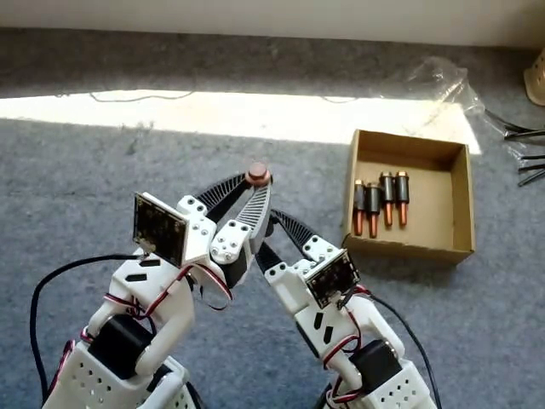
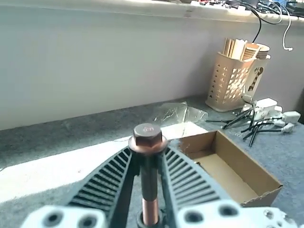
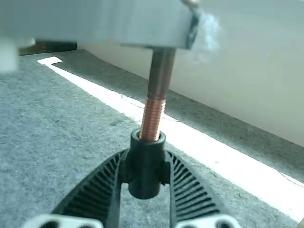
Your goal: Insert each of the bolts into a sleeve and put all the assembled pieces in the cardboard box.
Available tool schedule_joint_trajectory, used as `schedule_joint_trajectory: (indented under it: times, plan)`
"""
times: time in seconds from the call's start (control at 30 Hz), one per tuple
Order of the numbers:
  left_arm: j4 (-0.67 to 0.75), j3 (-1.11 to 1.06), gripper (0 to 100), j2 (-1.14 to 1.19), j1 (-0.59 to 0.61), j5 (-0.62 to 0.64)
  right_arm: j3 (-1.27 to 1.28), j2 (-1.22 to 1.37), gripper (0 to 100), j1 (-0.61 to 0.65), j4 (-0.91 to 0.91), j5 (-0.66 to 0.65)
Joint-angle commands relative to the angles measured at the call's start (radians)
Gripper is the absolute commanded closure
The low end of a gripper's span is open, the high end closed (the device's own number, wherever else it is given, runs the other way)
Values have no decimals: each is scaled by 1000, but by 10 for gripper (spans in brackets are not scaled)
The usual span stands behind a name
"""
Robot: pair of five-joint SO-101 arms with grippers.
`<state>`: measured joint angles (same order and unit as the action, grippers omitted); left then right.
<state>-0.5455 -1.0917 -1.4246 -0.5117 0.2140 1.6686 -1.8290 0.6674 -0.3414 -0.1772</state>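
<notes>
High view: cardboard box (image 1: 460, 204) sat on grey carpet (image 1: 102, 187), with 4 assembled pieces (image 1: 381, 200) side by side inside. Left gripper (image 2: 148, 152) was clamped on 1 upright bolt (image 2: 148, 137), head up. Right gripper (image 3: 146, 166) was clamped on 1 black sleeve (image 3: 147, 152) below it, the bolt's threaded tip entering the sleeve.

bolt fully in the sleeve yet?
Partly in. The bolt tip sits in the sleeve mouth; thread and shank show above.

Bolt (image 2: 148, 137) between the jaws was copper, with bright threads and a dark shank. Sleeve (image 3: 147, 164) in the other jaws was black. Both jaws were black with a ribbed pattern. Cardboard box (image 1: 407, 248) beyond them was brown. Table (image 1: 85, 187) was grey, speckled.
</notes>
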Motion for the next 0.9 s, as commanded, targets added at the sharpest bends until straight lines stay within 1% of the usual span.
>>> schedule_joint_trajectory:
  times: [0.0, 0.6, 0.7, 0.87]
  plan:
    - [-3, 58, 995, -13, -13, 52, 81, -8, 995, 5, 31, -14]
    - [-3, -105, 995, -18, -13, 49, 81, -8, 995, 5, 31, -15]
    - [-3, -134, 995, -85, -13, 49, 81, -8, 995, 5, 31, -14]
    - [2, -216, 995, -280, -13, 48, 81, -8, 995, 5, 31, -14]
